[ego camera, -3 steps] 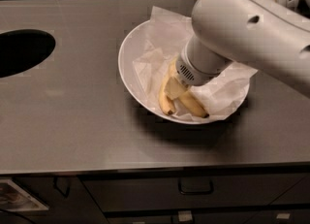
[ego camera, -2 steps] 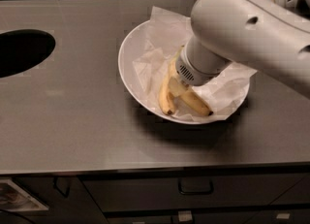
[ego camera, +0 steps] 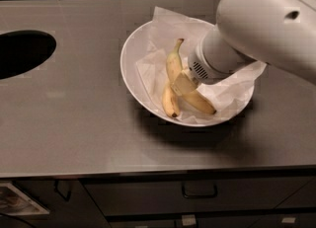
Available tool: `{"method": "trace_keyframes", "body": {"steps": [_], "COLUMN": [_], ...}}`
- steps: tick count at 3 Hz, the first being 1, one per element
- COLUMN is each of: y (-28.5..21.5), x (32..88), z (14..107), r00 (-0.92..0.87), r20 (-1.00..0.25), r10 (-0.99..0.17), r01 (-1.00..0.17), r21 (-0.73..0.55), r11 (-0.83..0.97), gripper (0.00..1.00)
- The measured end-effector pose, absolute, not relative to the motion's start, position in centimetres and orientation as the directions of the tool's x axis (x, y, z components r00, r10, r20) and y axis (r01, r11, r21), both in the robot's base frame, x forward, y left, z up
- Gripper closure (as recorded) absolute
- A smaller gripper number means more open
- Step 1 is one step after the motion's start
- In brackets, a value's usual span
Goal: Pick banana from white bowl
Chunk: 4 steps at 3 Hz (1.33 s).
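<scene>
Gripper (ego camera: 183, 83) at banana (ego camera: 173, 65) in bowl (ego camera: 130, 69)

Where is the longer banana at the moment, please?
In the camera view, the banana lies on crumpled paper in the white bowl, right of centre, with the gripper over its middle and a shorter banana beside it.

Gripper (ego camera: 185, 83) in white bowl (ego camera: 131, 69), arm (ego camera: 261, 19) blocking right; paper (ego camera: 232, 90) flanks banana (ego camera: 174, 64); left open.
</scene>
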<state>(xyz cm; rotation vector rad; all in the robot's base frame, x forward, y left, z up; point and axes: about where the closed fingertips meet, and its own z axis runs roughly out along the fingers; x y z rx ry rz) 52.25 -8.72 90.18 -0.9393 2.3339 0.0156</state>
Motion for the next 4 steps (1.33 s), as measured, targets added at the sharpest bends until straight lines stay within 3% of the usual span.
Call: {"method": "trace_keyframes", "body": {"steps": [2, 4], "y": [-13.2, -11.5], "x": [53.1, 49.3], "z": [95.8, 101.3], "r00": [-0.421, -0.236], "r20": [-0.782, -0.916], "r10": [-0.459, -0.324], "r01": [-0.603, -0.747], "r21": [-0.137, -0.042], "r11": [0.786, 0.663], "gripper": [1.0, 1.0]}}
